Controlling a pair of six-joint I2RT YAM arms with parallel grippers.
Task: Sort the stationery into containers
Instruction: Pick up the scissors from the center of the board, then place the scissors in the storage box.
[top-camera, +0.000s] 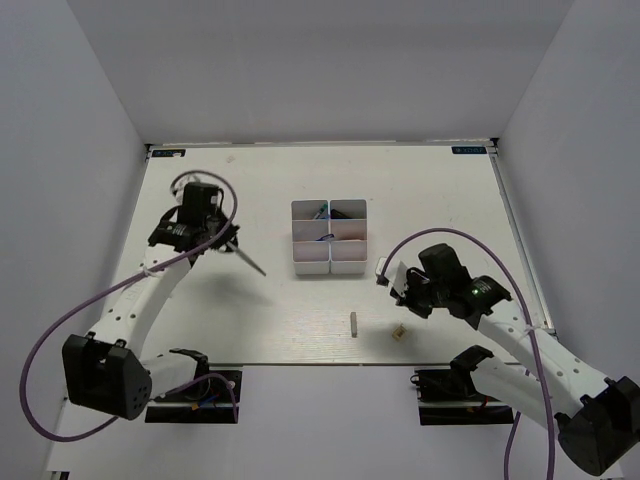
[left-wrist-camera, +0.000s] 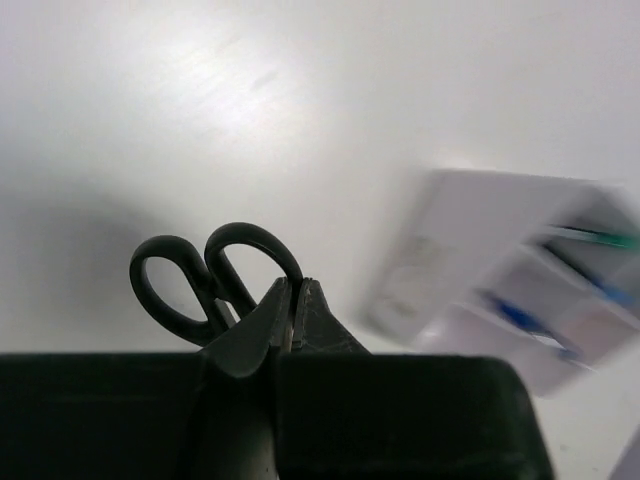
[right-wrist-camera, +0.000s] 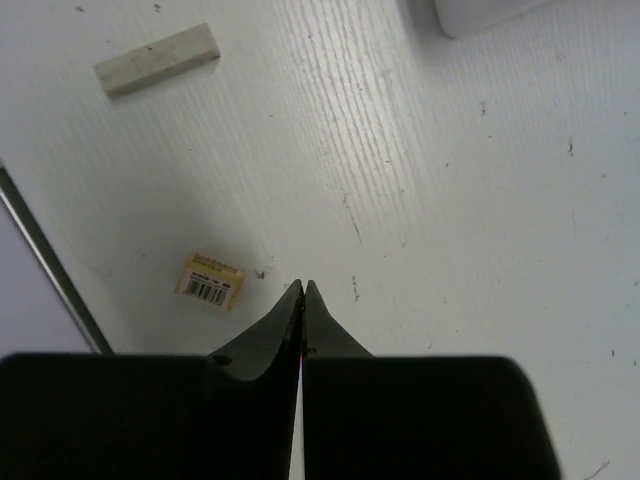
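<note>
The left end effector (top-camera: 226, 242) is closed on the black-handled scissors (top-camera: 252, 263), left of the white compartment tray (top-camera: 330, 265), with the blade pointing toward it. The right end effector (top-camera: 385, 273) is near the tray's right corner. From the left wrist, both handle loops stick out past the closed tips. From the right wrist, this end effector is fully closed and empty; the tan square piece (right-wrist-camera: 210, 280) lies just beside its tips, the small grey stick (right-wrist-camera: 157, 60) farther off.

White table (top-camera: 450, 200) and its load.
A divided white tray (top-camera: 330, 267) sits at centre; near the front edge lie a grey stick (top-camera: 355, 324) and, just right of it, a tan barcoded square (top-camera: 398, 333).
</note>
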